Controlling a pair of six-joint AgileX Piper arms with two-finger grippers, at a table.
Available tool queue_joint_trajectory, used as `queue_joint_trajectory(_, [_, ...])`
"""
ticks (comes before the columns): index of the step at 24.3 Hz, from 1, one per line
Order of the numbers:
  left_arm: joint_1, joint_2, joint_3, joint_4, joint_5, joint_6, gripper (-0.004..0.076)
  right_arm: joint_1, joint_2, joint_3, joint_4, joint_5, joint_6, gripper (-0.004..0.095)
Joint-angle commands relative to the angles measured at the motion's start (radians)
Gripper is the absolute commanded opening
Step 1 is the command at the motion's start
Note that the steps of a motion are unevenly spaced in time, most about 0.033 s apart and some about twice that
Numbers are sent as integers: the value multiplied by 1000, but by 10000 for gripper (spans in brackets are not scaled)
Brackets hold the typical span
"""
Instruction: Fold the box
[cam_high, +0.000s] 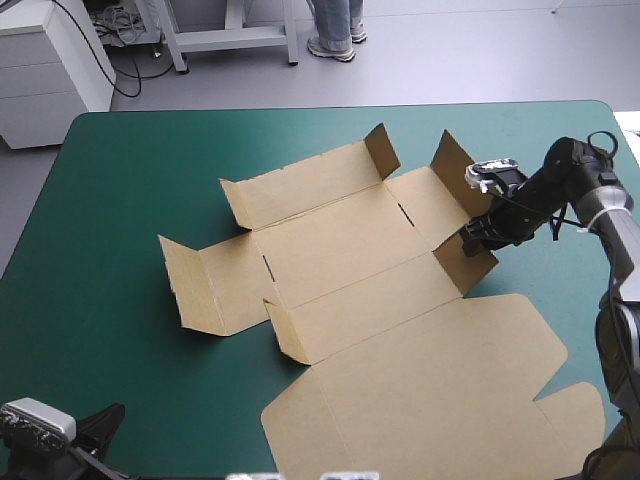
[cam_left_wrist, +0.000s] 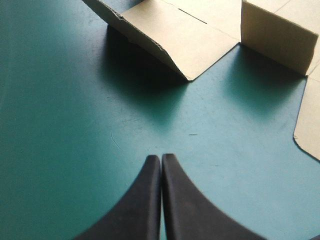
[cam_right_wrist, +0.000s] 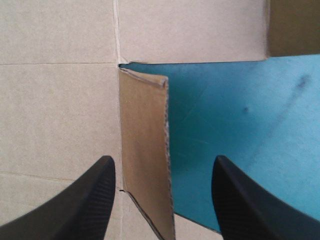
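High view: where does the box (cam_high: 340, 250) lie?

On the middle of the surface (cam_high: 100, 250), opened out mostly flat on the teal-green cover. Several end flaps are tilted up, and the wide lid panel (cam_high: 430, 390) lies flat toward the near edge.

And the right gripper (cam_high: 478, 240)?

At the box's right end, low over the board. Its wrist view shows the black fingers (cam_right_wrist: 95, 195) spread wide, with one raised flap (cam_right_wrist: 145, 150) standing between them. Whether they touch it, I cannot tell.

The left gripper (cam_left_wrist: 161, 156)?

Fingers pressed together in a point over bare cover. The box's left-end flap (cam_left_wrist: 165, 45) is ahead of them, apart.
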Motion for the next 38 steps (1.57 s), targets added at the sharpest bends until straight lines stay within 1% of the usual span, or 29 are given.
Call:
queue_joint_trajectory(1, [-8, -6, -22, -3, -63, -8, -8, 49, -16, -31, 9, -11, -42, 521])
queue_joint_trajectory(4, [-8, -6, -22, -3, -63, -8, -8, 91, 5, -37, -28, -36, -30, 514])
queue_joint_trajectory(6, [-8, -6, -22, -3, -63, -8, -8, 110, 24, -56, -51, -34, -5, 513])
queue_joint_trajectory(8, [-8, -6, -22, -3, -63, -8, -9, 120, 47, -83, -71, -19, 28, 510])
queue_joint_trajectory(11, [-8, -6, -22, -9, -63, 6, -8, 124, 89, -137, -99, 66, 71, 510])
queue_joint_trajectory(12, [-8, -6, -22, -9, -63, 6, -9, 124, 91, -141, -127, 66, 118, 510])
queue_joint_trajectory(15, [-8, -6, -22, -9, -63, 6, -8, 124, 91, -141, -151, 66, 167, 500])
queue_joint_trajectory(17, [-8, -6, -22, -9, -63, 6, -8, 124, 91, -141, -147, 66, 171, 439])
queue_joint_trajectory(19, [-8, -6, -22, -2, -63, 6, -8, 124, 91, -141, -109, 66, 181, 357])
queue_joint_trajectory(23, [-8, -6, -22, 1, -63, 6, -8, 124, 91, -141, -78, 66, 184, 320])
queue_joint_trajectory(26, [-8, -6, -22, 4, -63, 6, -8, 124, 91, -137, -82, 66, 234, 284])
queue_joint_trajectory(34, [-8, -6, -22, 4, -63, 6, -8, 124, 91, -101, -78, 66, 225, 277])
queue_joint_trajectory(36, [-8, -6, -22, 4, -63, 6, -8, 124, 91, -99, -70, 66, 225, 240])
queue_joint_trajectory(38, [-8, -6, -22, 4, -63, 6, -8, 124, 91, -99, -67, 66, 225, 167])
